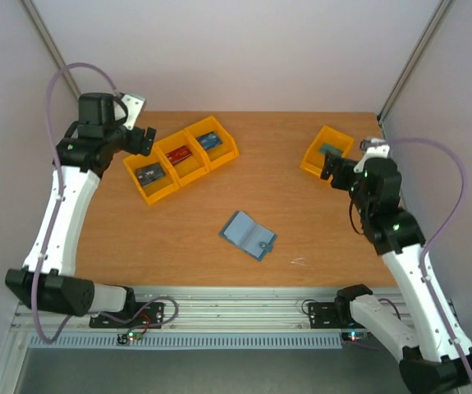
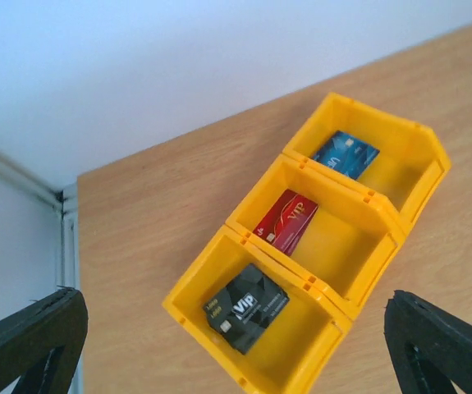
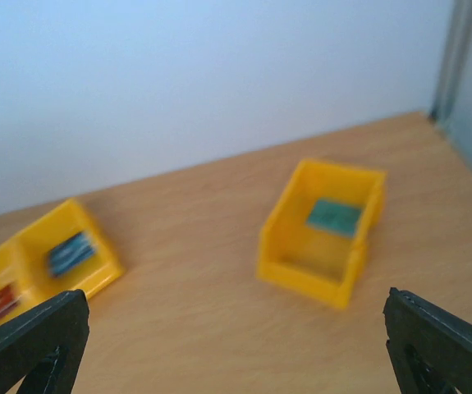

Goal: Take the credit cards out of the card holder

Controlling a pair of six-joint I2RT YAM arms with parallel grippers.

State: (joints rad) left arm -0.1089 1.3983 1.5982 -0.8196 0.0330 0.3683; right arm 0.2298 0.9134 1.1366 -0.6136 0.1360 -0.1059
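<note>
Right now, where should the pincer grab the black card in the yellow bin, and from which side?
Grip the black card by its long edges, coming straight down into the bin through its open top. The walls close off every side, and the card seems to lie tilted, leaving an edge raised.

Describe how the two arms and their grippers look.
Both arms are alike: the left arm and right arm have white tubular links between bulky black joints. A pale lilac cable loops along each. The left fingers and right fingers are matte black wedges.
</note>
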